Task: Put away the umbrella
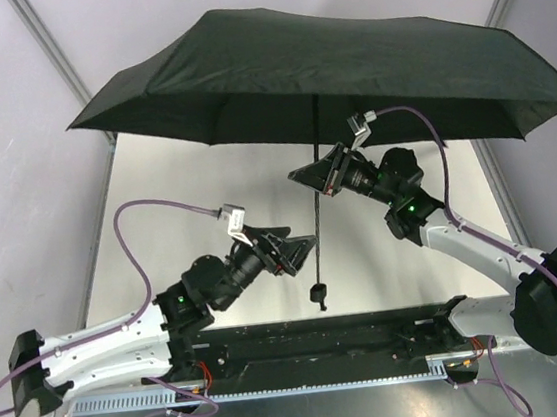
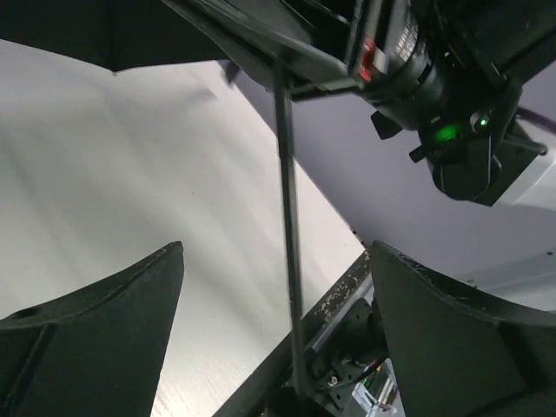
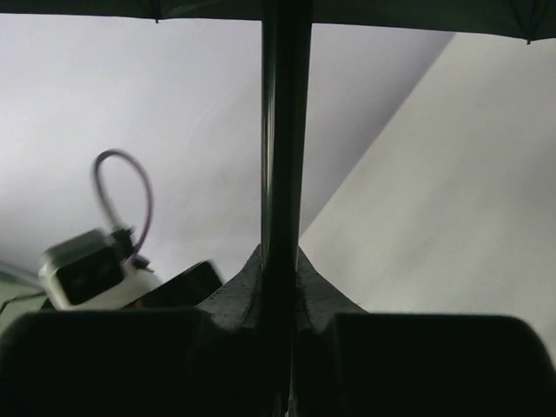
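Note:
The black umbrella [image 1: 323, 72] stands open above the table, its canopy spread over both arms. Its thin dark shaft [image 1: 317, 194] hangs down to a small knob handle [image 1: 318, 291]. My right gripper [image 1: 321, 175] is shut on the upper shaft; in the right wrist view the shaft [image 3: 282, 130] runs straight up out of the closed gripper [image 3: 280, 261] to the canopy [image 3: 417, 13]. My left gripper [image 1: 307, 249] is open lower down at the shaft. In the left wrist view the shaft [image 2: 291, 287] passes between the spread fingers [image 2: 104, 321] without touching either.
The white table [image 1: 187, 199] lies below, between pale walls. A black rail [image 1: 303, 336] with the arm bases runs along the near edge. Purple cables [image 1: 132, 245] loop off both wrists. The right arm's wrist [image 2: 443, 87] is close above my left gripper.

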You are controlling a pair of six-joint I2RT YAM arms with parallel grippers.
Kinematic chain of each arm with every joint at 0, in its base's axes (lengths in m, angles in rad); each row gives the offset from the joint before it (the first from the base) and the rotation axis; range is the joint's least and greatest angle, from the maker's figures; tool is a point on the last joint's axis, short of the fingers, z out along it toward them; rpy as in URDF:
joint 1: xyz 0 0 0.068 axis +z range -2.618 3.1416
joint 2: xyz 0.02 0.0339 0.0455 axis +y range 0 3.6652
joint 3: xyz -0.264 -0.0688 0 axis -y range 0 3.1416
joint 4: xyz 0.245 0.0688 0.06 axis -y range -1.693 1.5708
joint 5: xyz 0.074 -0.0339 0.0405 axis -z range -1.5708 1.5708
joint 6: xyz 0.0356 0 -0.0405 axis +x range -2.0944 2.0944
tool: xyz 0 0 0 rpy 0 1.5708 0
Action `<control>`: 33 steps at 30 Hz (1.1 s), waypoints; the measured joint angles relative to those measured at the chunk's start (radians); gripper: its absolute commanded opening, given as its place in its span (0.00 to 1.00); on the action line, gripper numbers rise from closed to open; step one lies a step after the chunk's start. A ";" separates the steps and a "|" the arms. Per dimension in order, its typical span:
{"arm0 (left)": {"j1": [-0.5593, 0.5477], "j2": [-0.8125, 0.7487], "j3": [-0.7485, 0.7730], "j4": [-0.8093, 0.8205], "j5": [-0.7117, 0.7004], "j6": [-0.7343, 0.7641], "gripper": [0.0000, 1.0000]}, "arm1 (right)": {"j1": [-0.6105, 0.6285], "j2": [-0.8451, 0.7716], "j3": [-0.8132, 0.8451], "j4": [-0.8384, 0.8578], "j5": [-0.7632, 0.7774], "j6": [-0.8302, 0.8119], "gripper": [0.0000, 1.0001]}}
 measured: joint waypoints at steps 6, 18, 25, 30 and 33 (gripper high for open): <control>0.103 0.047 0.000 0.016 0.224 -0.039 0.92 | 0.008 0.003 -0.024 0.177 -0.107 0.110 0.00; 0.121 0.159 0.061 0.035 0.438 -0.051 0.01 | 0.012 0.045 -0.026 0.370 -0.121 0.206 0.37; 0.126 0.136 0.023 -0.003 0.421 -0.050 0.00 | -0.058 0.025 -0.007 0.275 0.005 0.220 0.76; 0.127 0.127 0.016 -0.029 0.407 -0.073 0.00 | -0.096 0.026 0.058 0.194 0.126 0.180 0.79; 0.127 0.122 0.012 -0.027 0.406 -0.085 0.00 | -0.115 0.034 0.083 0.220 0.174 0.180 0.80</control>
